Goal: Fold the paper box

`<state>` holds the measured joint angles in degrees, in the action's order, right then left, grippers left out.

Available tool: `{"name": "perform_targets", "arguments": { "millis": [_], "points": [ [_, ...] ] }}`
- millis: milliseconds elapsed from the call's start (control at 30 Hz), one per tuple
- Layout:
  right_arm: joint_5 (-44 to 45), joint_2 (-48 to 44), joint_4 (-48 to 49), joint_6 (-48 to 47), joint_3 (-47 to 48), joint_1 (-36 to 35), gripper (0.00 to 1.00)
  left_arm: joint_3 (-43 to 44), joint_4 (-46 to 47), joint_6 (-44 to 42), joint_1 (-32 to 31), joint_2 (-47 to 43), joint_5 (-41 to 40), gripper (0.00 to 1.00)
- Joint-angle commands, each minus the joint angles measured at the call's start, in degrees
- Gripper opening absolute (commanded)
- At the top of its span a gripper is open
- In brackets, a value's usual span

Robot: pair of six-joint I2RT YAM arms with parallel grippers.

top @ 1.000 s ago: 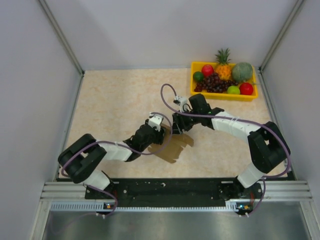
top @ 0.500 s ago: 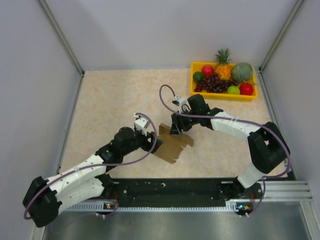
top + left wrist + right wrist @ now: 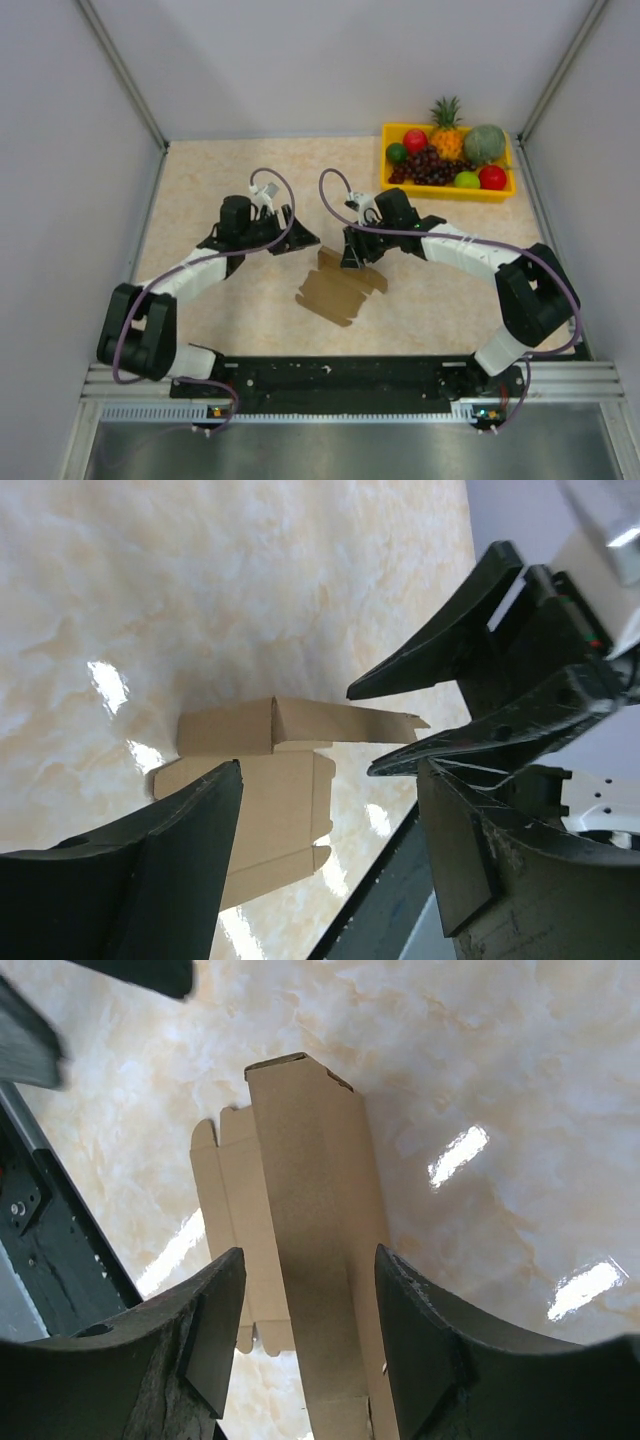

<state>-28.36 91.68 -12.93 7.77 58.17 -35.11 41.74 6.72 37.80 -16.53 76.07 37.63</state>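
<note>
The paper box is a brown die-cut cardboard sheet lying near the table's middle, with one long panel folded up along its far side. In the right wrist view that raised panel runs between the fingers of my right gripper, with a gap on each side, so the jaws are open around it. From above, my right gripper hangs over the sheet's far edge. My left gripper is open and empty, up and left of the sheet. In the left wrist view the cardboard lies beyond my left gripper.
A yellow fruit tray with fruit stands at the back right corner. Grey walls close in the table on both sides and at the back. The black base rail runs along the near edge. The right arm's black fingers show in the left wrist view.
My left arm has swung back and to the left, off the cardboard, and its jaws have opened wider. The right gripper has stayed over the raised panel.
</note>
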Motion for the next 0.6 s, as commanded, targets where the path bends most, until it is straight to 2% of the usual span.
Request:
{"name": "perform_targets", "arguments": {
  "millis": [0, 100, 133, 267, 400, 567],
  "points": [
    [0.41, -1.86, 1.5, 0.4, 0.54, -0.75, 0.53, 2.03, 10.23, 2.99, -0.43, 7.06, 8.69, 0.74],
    [-0.12, -1.59, 1.85, 0.49, 0.54, -0.66, 0.52, 3.26, 10.33, 2.8, -1.39, 11.28, 8.51, 0.71],
    [-0.2, -1.59, 1.85, 0.49, 0.45, -0.66, 0.51, 3.96, 10.76, 2.63, -2.0, 12.25, 8.08, 0.66],
    [-0.21, -1.77, 1.85, 0.4, 0.36, -0.75, 0.5, 4.32, 12.17, 2.89, -2.36, 15.77, 6.58, 0.58],
    [-0.56, -1.85, 1.85, 0.23, 0.45, -0.83, 0.5, 5.8, 11.13, 1.23, -2.45, 16.82, 4.92, 0.54],
    [-0.56, -1.59, 1.85, 0.14, 0.89, -0.75, 0.49, 5.73, 9.54, 0.26, -2.8, 17.44, 5.0, 0.43]
  ]
}}
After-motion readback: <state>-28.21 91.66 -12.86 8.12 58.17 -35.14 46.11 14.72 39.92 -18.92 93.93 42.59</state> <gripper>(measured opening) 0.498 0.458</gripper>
